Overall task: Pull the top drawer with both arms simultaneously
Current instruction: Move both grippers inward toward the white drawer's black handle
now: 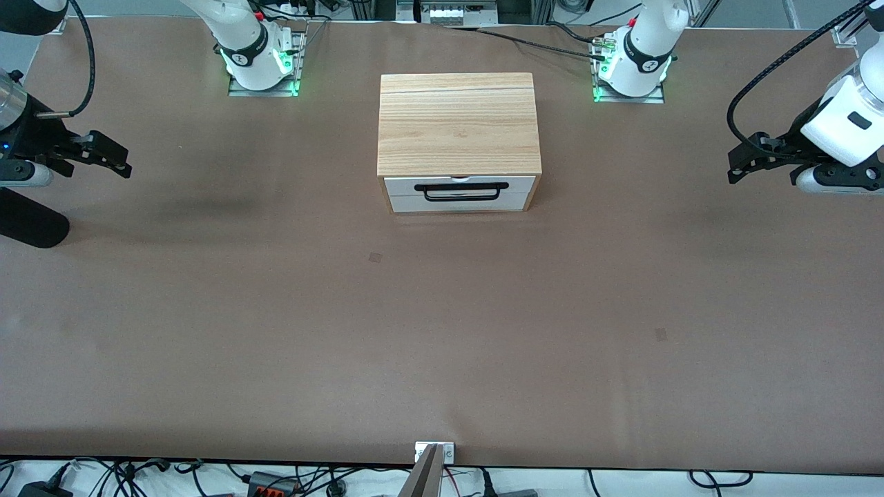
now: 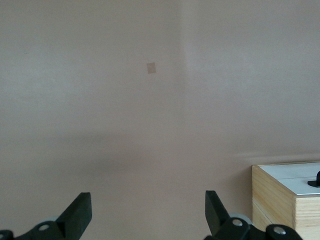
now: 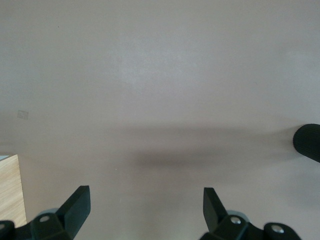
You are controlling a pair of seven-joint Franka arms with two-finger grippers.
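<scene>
The job has not really started. The top drawer [image 1: 460, 185] is shut, its white front flat with the box [image 1: 458, 124] it sits in, and none of its inside shows. The black handle [image 1: 461, 191] runs along that front and nothing touches it.

The box stands on the brown tabletop [image 1: 442, 331], about in the middle between the two side edges and close to the edge where the arm bases are. The drawer front faces the camera's edge of the tabletop, so that is the way it should slide out (there looks to be lots of bare room in front of it).

The left tool [image 1: 742, 164] hangs in the air over the side edge at the left arm's end of the tabletop, well apart from the box. Its two fingers [image 2: 78, 212] are spread wide and hold nothing. In the left wrist view a corner of the box just peeks in.

The right tool [image 1: 114, 157] hangs over the side edge at the right arm's end, also well apart from the box. Its fingers [image 3: 76, 205] are spread wide too, with nothing in them.

So nothing is done yet, I think. What is left is all of it: both arms must come in to the handle, one near each end of it, close on the bar, and then pull together toward the camera's edge
</scene>
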